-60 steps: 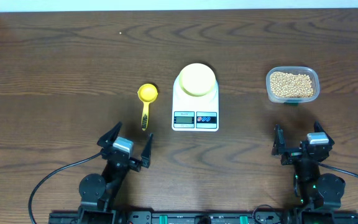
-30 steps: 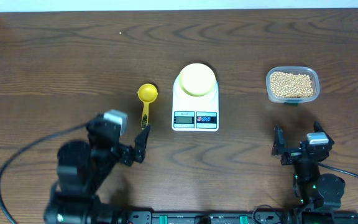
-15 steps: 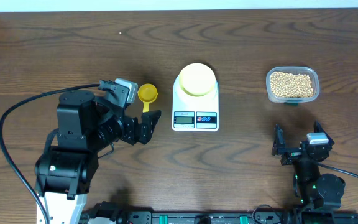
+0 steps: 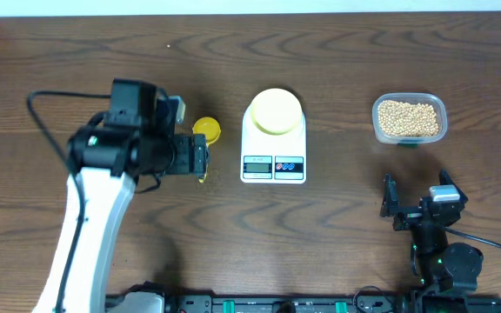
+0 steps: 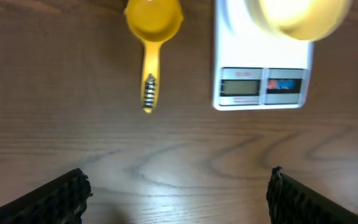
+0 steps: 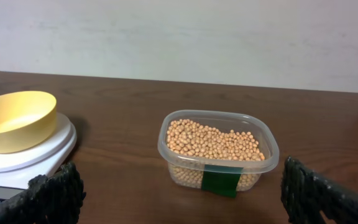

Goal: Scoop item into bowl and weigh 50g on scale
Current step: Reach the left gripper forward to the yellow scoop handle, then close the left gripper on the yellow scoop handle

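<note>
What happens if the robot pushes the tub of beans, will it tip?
It would probably slide, not tip: the clear tub looks low and wide, flat on the table. It likely feels heavy for its size, being nearly full of beans. With no lid on, a hard knock might send the round beans rolling.

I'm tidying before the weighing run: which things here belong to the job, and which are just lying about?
Job: beans, tub, scoop, bowl, scale.
Lying about: a pale speck far back on the table.
</note>
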{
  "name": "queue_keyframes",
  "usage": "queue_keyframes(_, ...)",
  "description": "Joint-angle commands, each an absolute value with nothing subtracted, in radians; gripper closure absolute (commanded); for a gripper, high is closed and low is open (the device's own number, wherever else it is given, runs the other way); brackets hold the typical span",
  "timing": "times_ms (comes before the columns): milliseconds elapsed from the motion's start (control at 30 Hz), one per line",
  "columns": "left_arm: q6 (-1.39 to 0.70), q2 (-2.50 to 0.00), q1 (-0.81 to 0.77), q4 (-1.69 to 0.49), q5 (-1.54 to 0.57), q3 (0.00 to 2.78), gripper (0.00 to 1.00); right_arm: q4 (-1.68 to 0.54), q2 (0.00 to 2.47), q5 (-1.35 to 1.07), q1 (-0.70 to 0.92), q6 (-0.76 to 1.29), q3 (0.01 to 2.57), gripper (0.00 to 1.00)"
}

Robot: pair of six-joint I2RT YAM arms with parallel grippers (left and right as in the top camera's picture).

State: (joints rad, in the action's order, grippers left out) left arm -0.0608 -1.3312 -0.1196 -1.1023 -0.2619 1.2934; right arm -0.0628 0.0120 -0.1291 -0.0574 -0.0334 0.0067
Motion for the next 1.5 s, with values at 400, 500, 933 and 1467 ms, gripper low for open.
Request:
queue_keyframes(400,-0.064,-1.643,-0.121,-1.075,-0.228,1.271,0.07,-0.067,0.006,-0.122,-0.051,-0.023,0.006,0.01)
queue_keyframes(500,0.005,-1.698,-0.119,-1.058,-0.249,1.271,0.07,-0.067,0.006,-0.122,-0.051,-0.023,0.006,0.01)
queue_keyframes(933,0.059,-1.821,-0.049,-0.912,-0.337,1.271,0.12,-0.067,0.006,-0.122,-0.051,-0.023,0.006,0.01)
queue_keyframes(1467,0.098,-1.973,-0.05,-0.828,-0.4,1.267,0.21,-0.067,0.006,-0.122,-0.051,-0.023,0.006,0.01)
